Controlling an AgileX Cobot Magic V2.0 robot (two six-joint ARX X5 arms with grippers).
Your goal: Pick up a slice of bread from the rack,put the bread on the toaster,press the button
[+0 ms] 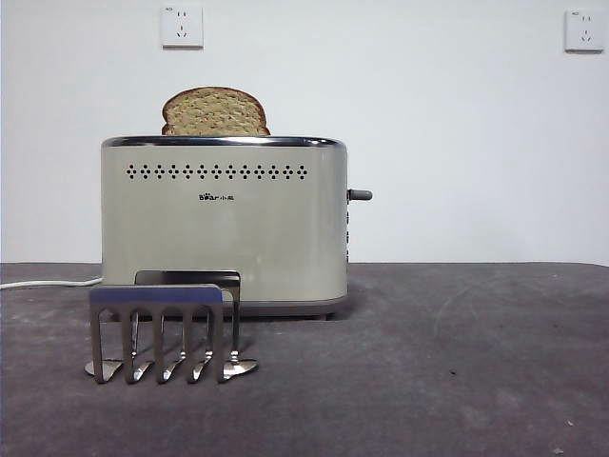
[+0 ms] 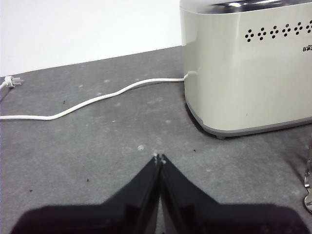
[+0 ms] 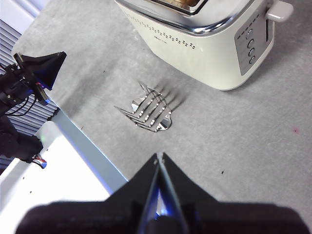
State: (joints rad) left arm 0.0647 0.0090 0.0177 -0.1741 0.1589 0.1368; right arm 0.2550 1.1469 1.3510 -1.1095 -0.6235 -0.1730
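Rack [image 1: 164, 333] empty | bread [image 1: 214, 111] in toaster [image 1: 225, 224] | left claw [image 2: 159, 159] clenched, empty | right claw [image 3: 159, 157] clenched, empty

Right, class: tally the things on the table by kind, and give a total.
Toaster: 1
Slice of bread: 1
Toast rack: 1
White power cord: 1
Total: 4

Brown slice of bread [image 1: 214, 111] stands upright in cream toaster [image 1: 225, 224]; steel rack [image 1: 164, 330] before it.
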